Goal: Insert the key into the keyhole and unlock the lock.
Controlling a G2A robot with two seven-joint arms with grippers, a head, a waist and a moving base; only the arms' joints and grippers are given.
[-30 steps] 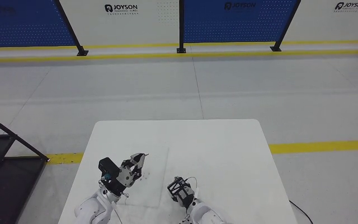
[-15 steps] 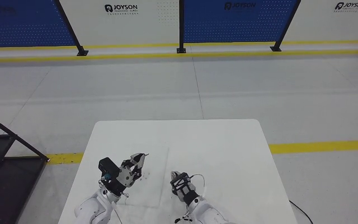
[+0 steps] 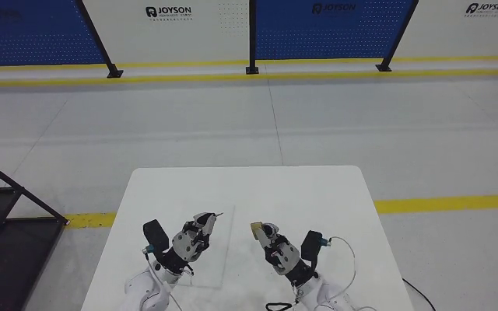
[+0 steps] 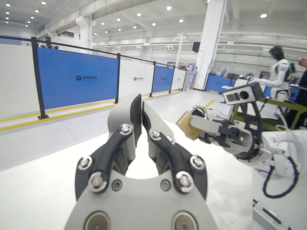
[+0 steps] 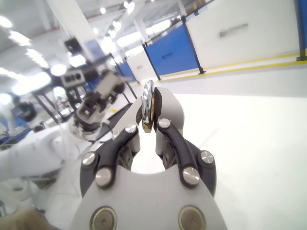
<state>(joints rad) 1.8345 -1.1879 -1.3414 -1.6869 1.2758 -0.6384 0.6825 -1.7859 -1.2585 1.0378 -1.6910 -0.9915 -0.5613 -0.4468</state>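
Both pieces are held up off the counter (image 3: 311, 190), low in the middle of the top view. The left gripper (image 3: 208, 221) has its fingers (image 4: 123, 113) pinched together on what looks like the key (image 3: 219, 214), only a thin sliver poking out toward the upper right. A little to its right, the right gripper (image 3: 263, 232) is clamped on the flat sides of the brass padlock (image 3: 255, 227), with the body sticking out past its fingertips. The two are near each other but clearly apart.

I'd worry about alignment. So little key shows that a small tilt could make the tip skid off the lock body and miss the keyhole, which I can't make out from here. A hard push might also twist the key in the pinch, or swivel the padlock between the fingers. Either one dropped would land on the counter.

Nothing sits between key and padlock. A loose cable (image 3: 348, 253) loops beside the right arm, and blue and white fence panels (image 3: 327, 27) stand far back.
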